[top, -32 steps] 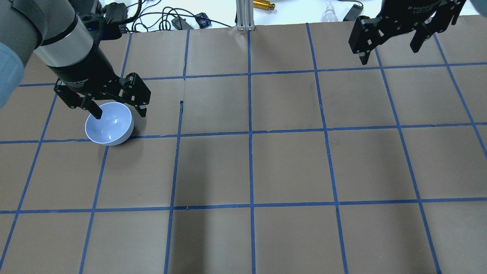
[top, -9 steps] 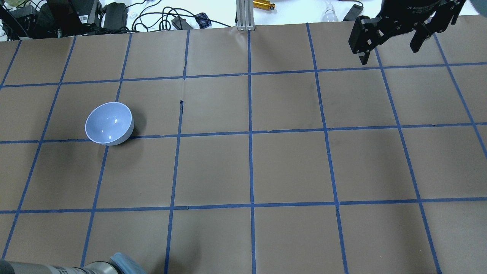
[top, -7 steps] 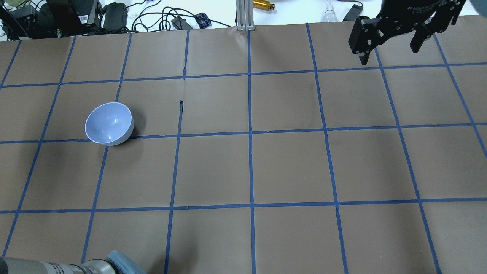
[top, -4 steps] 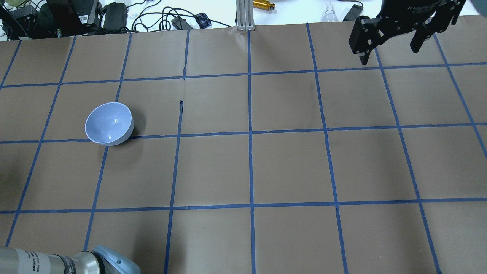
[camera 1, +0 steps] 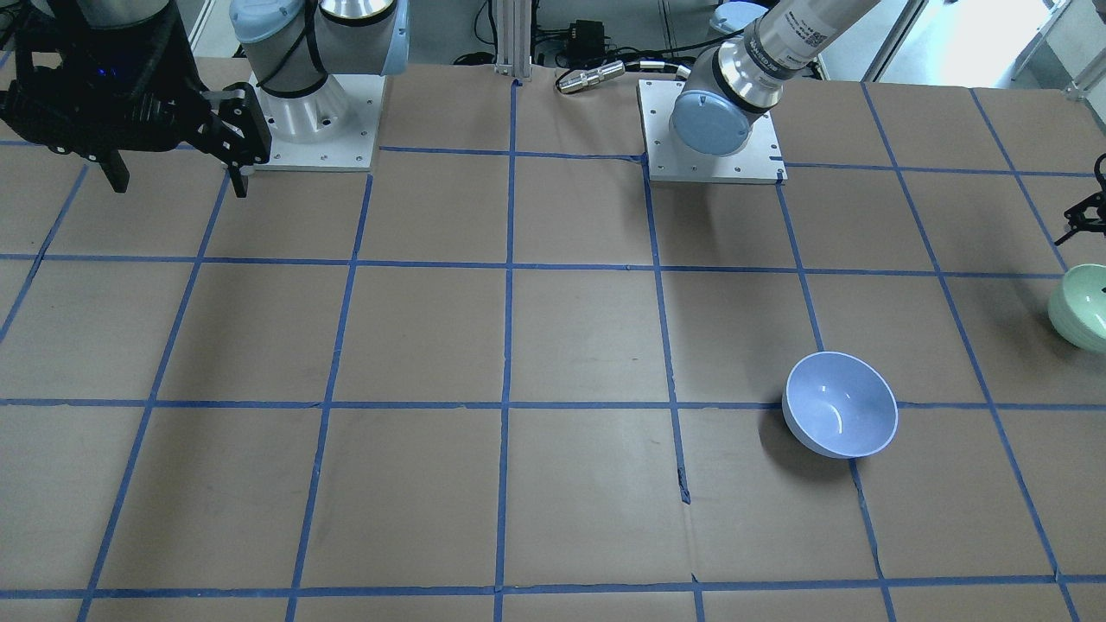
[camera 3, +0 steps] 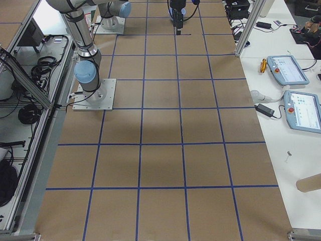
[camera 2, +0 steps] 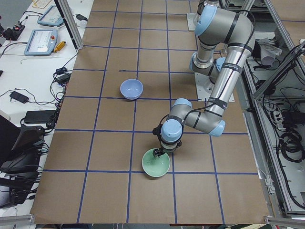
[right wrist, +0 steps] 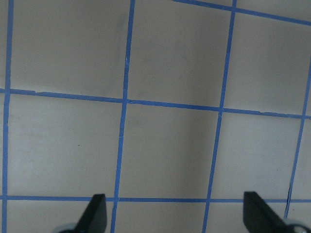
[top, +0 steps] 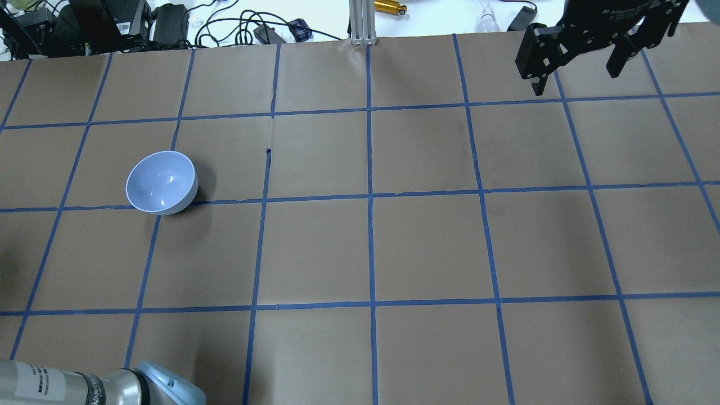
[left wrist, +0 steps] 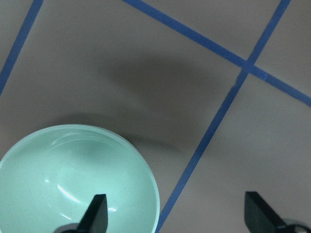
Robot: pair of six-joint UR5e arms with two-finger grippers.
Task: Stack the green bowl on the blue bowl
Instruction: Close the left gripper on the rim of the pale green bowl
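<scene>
The green bowl (camera 2: 156,163) stands upright near the table's left end; it also shows at the right edge of the front-facing view (camera 1: 1082,307) and is out of the overhead view. My left gripper (left wrist: 177,218) is open just above it, one finger (left wrist: 98,208) over the bowl's inside and the other (left wrist: 256,209) over the table beside it. It holds nothing. The blue bowl (top: 161,182) stands upright and empty, about two grid squares away (camera 2: 131,88). My right gripper (top: 576,79) is open and empty, high over the far right corner.
The brown table (top: 427,247) bears a blue tape grid. The left arm's elbow (top: 112,385) juts in at the near left edge. Cables and gear (top: 169,22) and a metal post (top: 360,22) lie beyond the far edge. The arm bases (camera 1: 713,130) stand on the robot's side.
The left gripper, earlier open high above the table near the blue bowl, has left the overhead view; its elbow has crept up at the bottom left. The blue bowl and the right arm have not moved.
</scene>
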